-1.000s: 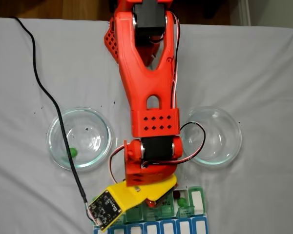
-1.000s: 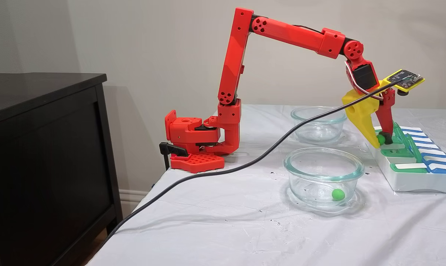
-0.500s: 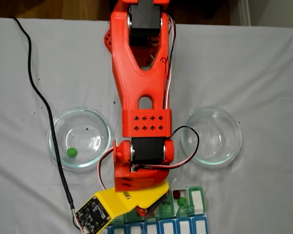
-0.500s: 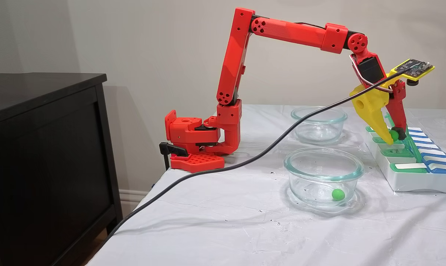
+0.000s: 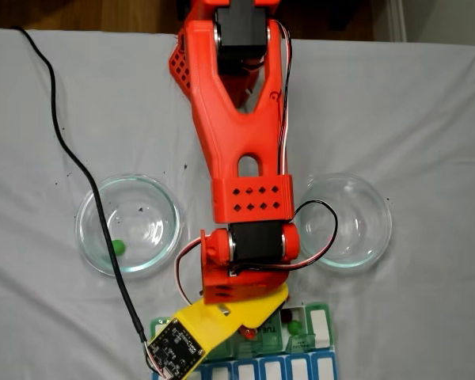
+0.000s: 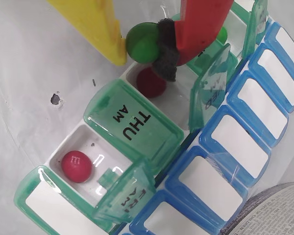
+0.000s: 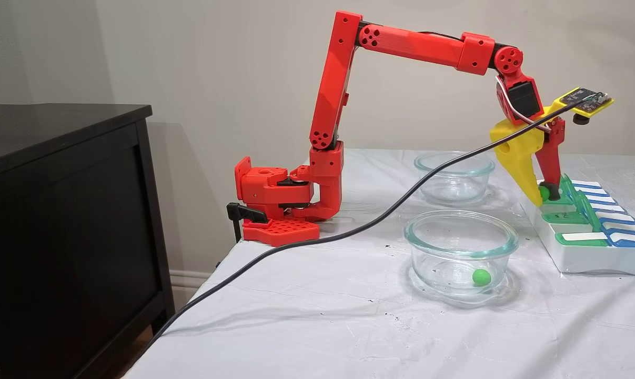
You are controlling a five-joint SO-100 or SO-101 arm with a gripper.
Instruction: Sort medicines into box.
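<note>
The jaws grip a green pill (image 6: 142, 43) just above an open compartment of the pill organizer (image 6: 137, 127) holding a red pill (image 6: 151, 82), poised for release.

The red arm (image 7: 343, 95) reaches far out and bends down. Its gripper (image 6: 143, 45) (one yellow finger, one red) pinches a green pill (image 6: 141, 41).
</note>
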